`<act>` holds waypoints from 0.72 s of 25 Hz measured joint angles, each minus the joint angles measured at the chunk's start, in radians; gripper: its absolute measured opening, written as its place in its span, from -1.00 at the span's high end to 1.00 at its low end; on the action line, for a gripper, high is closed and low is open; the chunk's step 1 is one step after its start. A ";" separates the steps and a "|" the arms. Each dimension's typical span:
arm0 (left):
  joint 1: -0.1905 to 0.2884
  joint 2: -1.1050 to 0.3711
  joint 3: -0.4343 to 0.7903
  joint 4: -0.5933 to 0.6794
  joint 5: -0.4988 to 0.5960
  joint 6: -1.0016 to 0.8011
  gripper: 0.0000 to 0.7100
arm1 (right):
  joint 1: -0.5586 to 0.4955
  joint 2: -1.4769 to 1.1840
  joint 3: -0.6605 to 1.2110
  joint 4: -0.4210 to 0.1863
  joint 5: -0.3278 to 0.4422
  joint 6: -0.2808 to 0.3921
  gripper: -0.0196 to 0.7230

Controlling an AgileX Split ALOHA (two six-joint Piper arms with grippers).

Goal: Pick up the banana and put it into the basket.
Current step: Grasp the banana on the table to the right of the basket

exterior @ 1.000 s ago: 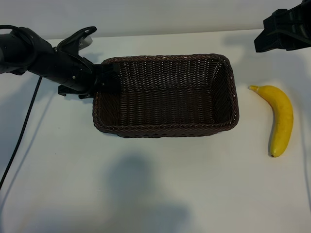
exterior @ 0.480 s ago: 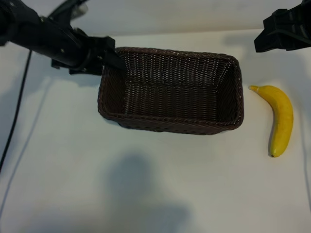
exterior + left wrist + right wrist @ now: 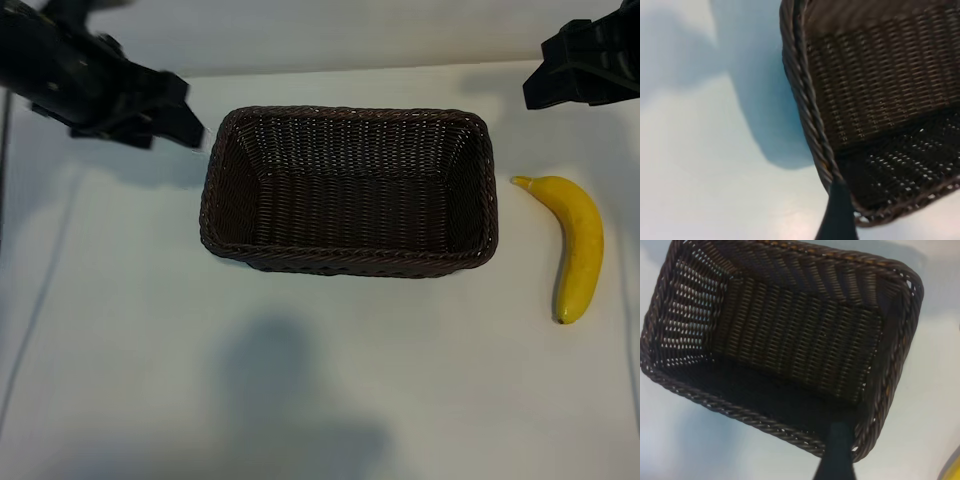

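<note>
The dark-brown wicker basket point(image 3: 345, 265) lies flat at the table's middle with nothing in it. The yellow banana point(image 3: 580, 240) lies on the table just right of it, stem tip toward the back. My left gripper point(image 3: 185, 120) hovers off the basket's back left corner, open and apart from the rim. The left wrist view shows one dark finger point(image 3: 837, 220) by the braided rim point(image 3: 805, 90). My right gripper point(image 3: 545, 80) hangs open at the back right, behind the banana. Its wrist view looks down into the basket point(image 3: 740, 412), with a sliver of banana point(image 3: 952, 467) at the edge.
The white table point(image 3: 300, 380) carries a broad shadow near the front. The left arm's black body point(image 3: 70, 80) crosses the back left corner.
My left gripper let go of the basket's left end and drew back to the upper left. The basket, tilted half a second ago, lies flat again, slightly shifted. The right arm has not moved.
</note>
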 joint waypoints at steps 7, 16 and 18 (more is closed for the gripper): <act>0.000 -0.195 0.054 0.036 0.008 -0.005 -0.72 | 0.000 0.000 0.000 0.000 0.008 0.000 -0.68; 0.000 -0.376 0.172 0.105 -0.022 -0.005 -0.72 | 0.000 0.000 0.000 -0.065 0.042 -0.013 -0.68; 0.000 -0.405 0.172 0.113 -0.023 -0.005 -0.72 | 0.000 0.000 0.000 -0.116 0.041 -0.019 -0.68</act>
